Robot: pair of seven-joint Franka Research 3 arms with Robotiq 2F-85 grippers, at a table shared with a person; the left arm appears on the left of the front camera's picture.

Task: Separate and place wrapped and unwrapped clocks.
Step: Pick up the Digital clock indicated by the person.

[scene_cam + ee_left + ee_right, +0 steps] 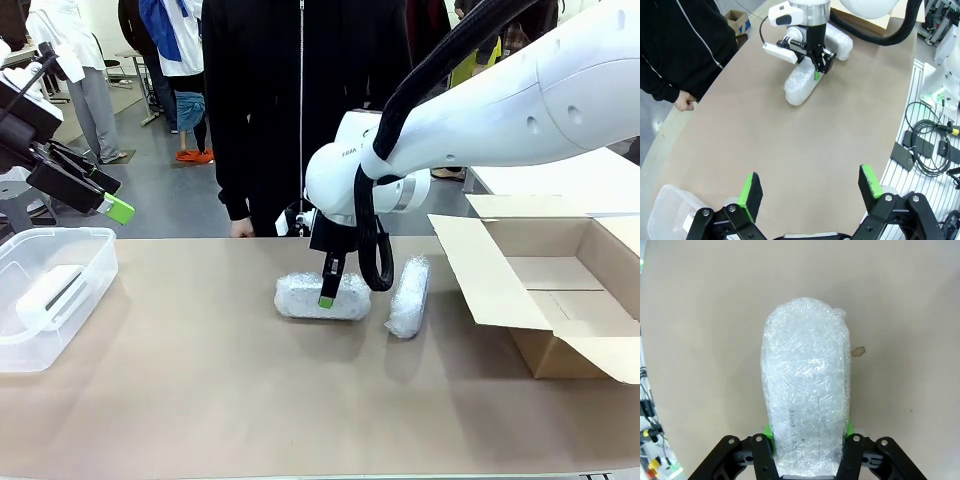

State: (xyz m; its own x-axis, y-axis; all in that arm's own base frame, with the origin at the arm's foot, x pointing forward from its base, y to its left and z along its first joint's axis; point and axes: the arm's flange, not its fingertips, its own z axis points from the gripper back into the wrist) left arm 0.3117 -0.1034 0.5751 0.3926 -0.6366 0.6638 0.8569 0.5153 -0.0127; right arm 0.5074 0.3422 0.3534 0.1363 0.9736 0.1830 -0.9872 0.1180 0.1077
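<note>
- far left: we see a clear plastic tub (pixel 88 243) on the tan table (pixel 200 380); the unwrapped clock (pixel 40 300), white with a dark face, lies inside it.
- above the tub: the left gripper (pixel 108 195) hangs in the air with its green-padded fingers spread wide and nothing between them; we see the same gap in its wrist view (pixel 810 187).
- centre: the first wrapped bundle (pixel 300 298) lies lengthwise on the table, in front of the person in black (pixel 300 100). the right gripper (pixel 327 285) comes down on it from above, its fingers clamped on the two long sides; in its wrist view (pixel 808 432) the bubble wrap (pixel 807 370) fills the space between the pads.
- right of centre: the second wrapped bundle (pixel 408 295) lies just beside the first, apart from it and untouched.
- far right: an open cardboard box (pixel 540 345) stands upright, mouth facing up.
</note>
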